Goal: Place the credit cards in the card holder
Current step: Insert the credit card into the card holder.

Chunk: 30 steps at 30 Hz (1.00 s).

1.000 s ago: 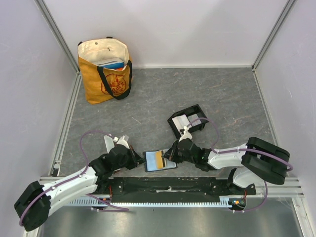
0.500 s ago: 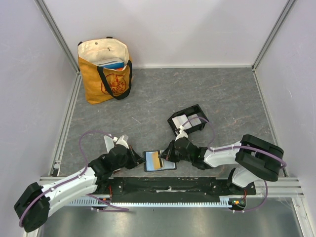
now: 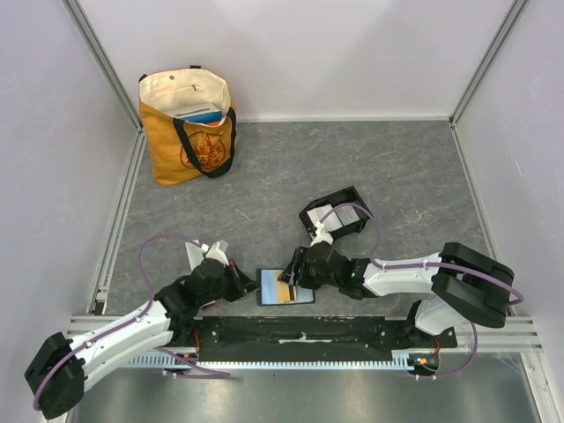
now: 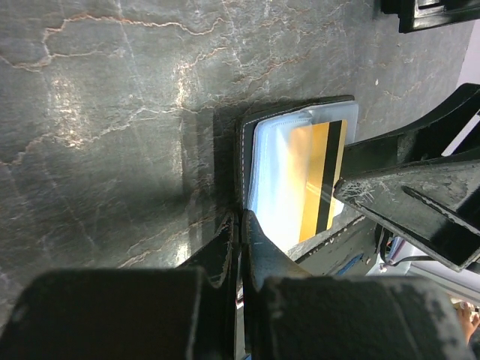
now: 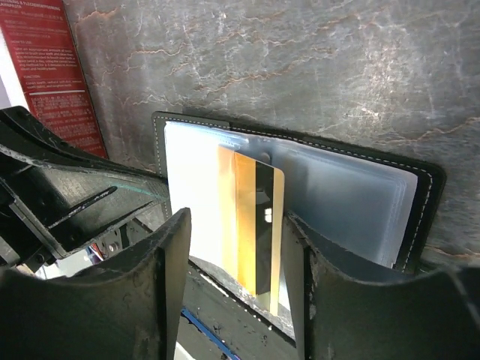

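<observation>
Grippers at open wallet (image 5: 352, 196): left gripper (image 4: 238, 225) pressed together at its edge, right gripper (image 5: 236, 247) spread, gold card (image 5: 247, 191) in sleeve between its fingers. Just behind right gripper, black tray (image 3: 326, 199). Risk: pinch grabs sleeve too, wallet drags along, card slips.

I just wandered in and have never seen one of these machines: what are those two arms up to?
Two robot arms are working on an open black wallet near their bases. The left pincer is shut, its tips at the wallet's edge. The right pincer stands open astride an orange-gold card that sticks out of a clear sleeve, not gripping it yet. The black tray behind holds pale cards.
</observation>
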Tool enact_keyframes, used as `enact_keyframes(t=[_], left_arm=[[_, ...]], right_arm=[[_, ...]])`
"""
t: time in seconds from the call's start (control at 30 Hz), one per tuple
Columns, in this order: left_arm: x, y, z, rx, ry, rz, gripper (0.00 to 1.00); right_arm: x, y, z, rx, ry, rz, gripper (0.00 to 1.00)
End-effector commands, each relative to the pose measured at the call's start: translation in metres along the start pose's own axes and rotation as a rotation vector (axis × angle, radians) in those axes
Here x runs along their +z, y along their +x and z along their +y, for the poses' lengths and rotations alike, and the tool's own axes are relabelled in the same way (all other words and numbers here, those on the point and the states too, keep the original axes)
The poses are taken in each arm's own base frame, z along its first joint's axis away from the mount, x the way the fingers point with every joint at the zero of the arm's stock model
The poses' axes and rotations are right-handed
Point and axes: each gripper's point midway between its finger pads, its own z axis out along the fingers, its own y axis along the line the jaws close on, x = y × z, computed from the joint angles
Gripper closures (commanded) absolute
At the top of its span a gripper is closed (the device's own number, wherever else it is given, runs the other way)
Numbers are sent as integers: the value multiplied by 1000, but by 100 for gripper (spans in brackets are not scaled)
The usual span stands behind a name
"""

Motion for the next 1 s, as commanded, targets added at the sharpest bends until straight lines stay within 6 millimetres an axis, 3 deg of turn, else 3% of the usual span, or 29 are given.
enact_keyframes(t=[0.0, 0.23, 0.57, 0.97], left_arm=[[1, 1, 6, -27, -9, -11, 98], [1, 3, 8, -12, -26, 5, 98], [2, 2, 5, -16, -16, 2, 98], [1, 2, 3, -19, -5, 4, 98]], right_arm=[[-7, -1, -29, -82, 150, 0, 40], [-6, 0, -25, -122, 173, 22, 37], [7, 15, 2, -169, 101, 84, 39], [8, 18, 38, -129, -49, 106, 52]])
